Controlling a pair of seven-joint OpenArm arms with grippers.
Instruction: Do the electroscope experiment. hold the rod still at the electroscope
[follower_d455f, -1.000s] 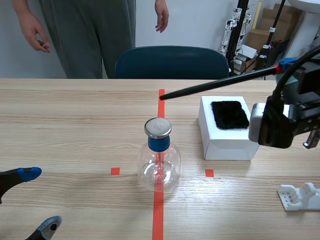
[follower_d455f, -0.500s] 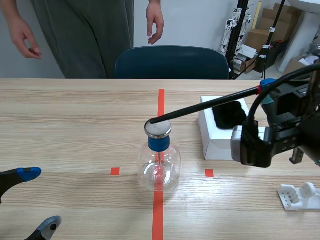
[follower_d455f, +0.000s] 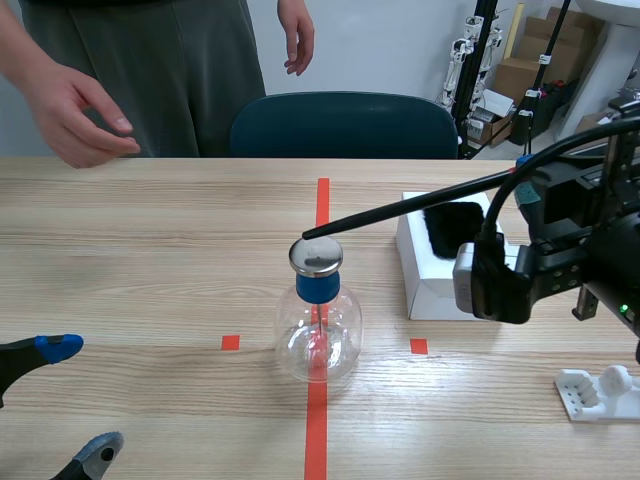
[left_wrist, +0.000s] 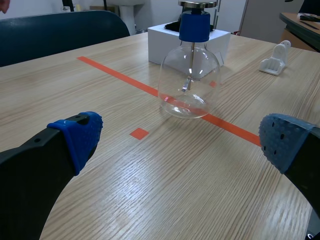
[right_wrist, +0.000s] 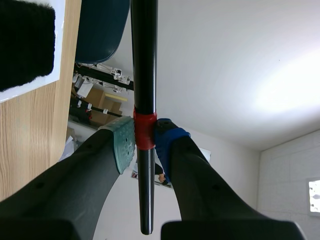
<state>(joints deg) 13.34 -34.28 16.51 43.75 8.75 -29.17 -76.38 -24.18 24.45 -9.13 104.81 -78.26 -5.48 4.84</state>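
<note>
1. Two grippers are in view. The right gripper (right_wrist: 144, 142) has its pads pinched tight on the black rod (follower_d455f: 400, 212) at the rod's red band. The left gripper (left_wrist: 182, 140) is spread wide and holds nothing.
2. The electroscope (follower_d455f: 318, 310), a clear flask with a blue collar, stands upright on the long tape line near the middle of the table (follower_d455f: 150, 250). The rod slants down from the right arm at 2 o'clock. Its tip sits at the 11 o'clock rim of the metal cap (follower_d455f: 317, 257); whether it touches or hangs just above cannot be told.
3. Free wood lies from 8 through 12 o'clock of the flask. At 2 o'clock the white box (follower_d455f: 440, 280) stands near, with the black fur pad (follower_d455f: 455, 225) on top and the rod passing over it. The right arm's bulk fills 3 o'clock, and the white holder (follower_d455f: 598, 392) lies at 4 o'clock, near the table's near edge.
4. The left gripper rests low at 8 o'clock, well apart from the flask. At 12 o'clock, past the table's far edge, stands the chair (follower_d455f: 345, 125).
5. A second ago the rod tip hung high, over the tape beyond the flask. Half a second ago it had dropped to the cap, and it has hardly shifted since, though the arm has eased a little to the left.
6. A person's hand (follower_d455f: 75, 115) has come nearer at 10 o'clock, reaching the table's far edge.
</note>
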